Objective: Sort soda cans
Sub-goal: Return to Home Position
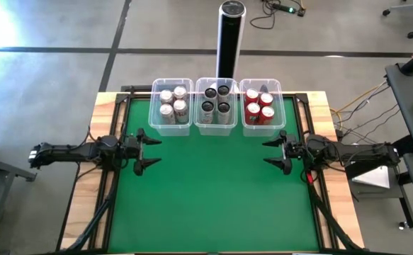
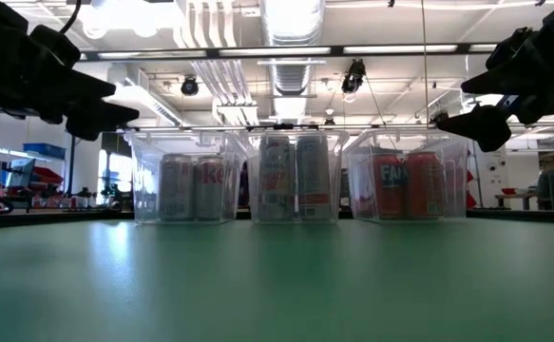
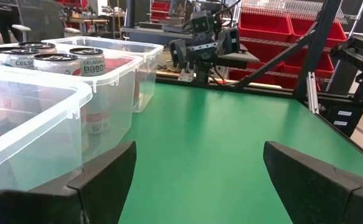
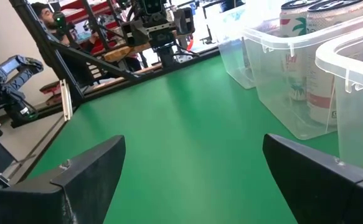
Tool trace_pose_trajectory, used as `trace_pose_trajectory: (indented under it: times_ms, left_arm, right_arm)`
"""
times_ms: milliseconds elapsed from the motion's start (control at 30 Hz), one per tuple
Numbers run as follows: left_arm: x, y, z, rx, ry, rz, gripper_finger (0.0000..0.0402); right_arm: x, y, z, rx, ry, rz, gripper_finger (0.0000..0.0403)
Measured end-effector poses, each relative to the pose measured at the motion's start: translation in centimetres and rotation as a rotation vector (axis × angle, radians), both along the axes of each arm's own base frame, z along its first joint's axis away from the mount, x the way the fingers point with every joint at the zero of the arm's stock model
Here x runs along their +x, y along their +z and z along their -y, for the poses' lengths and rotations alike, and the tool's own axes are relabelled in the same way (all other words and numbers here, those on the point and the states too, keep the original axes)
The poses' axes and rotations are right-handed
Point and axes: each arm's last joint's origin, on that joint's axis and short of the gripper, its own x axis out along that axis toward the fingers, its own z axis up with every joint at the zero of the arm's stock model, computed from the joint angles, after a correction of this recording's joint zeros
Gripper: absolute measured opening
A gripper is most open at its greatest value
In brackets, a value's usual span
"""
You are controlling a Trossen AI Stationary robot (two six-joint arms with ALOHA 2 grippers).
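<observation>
Green table (image 1: 213, 205) lies up front, and no can is left out on it. Next come the two grippers, one at each side of the table. The left gripper (image 1: 151, 152) and the right gripper (image 1: 268, 152) both have their fingers spread wide and hold nothing, so nothing can drop. Just past them three clear bins sit in a row, and all the soda cans are inside. The silver cans (image 1: 166, 96) are in the left bin (image 1: 172, 129), the black-topped cans (image 1: 209, 92) in the middle bin (image 1: 216, 129), and the red cans (image 1: 252, 94) in the right bin (image 1: 261, 129). I think the only risk is a bump. If an arm swings toward the bins, its wide fingers could push one and tip the cans. Farthest back stands a tall post (image 1: 229, 42), which a shoved bin might hit.
</observation>
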Motion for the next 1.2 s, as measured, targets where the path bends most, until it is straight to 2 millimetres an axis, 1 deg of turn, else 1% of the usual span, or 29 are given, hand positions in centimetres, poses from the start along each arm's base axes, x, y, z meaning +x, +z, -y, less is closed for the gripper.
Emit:
trace_pose_trajectory:
  times_ms: [1200]
  left_arm:
    - [0.29,-0.42,-0.01,0.000,0.001,-0.049,0.0336]
  right_arm:
    - [0.00,0.05,0.00,0.000,-0.001,0.003,0.0375]
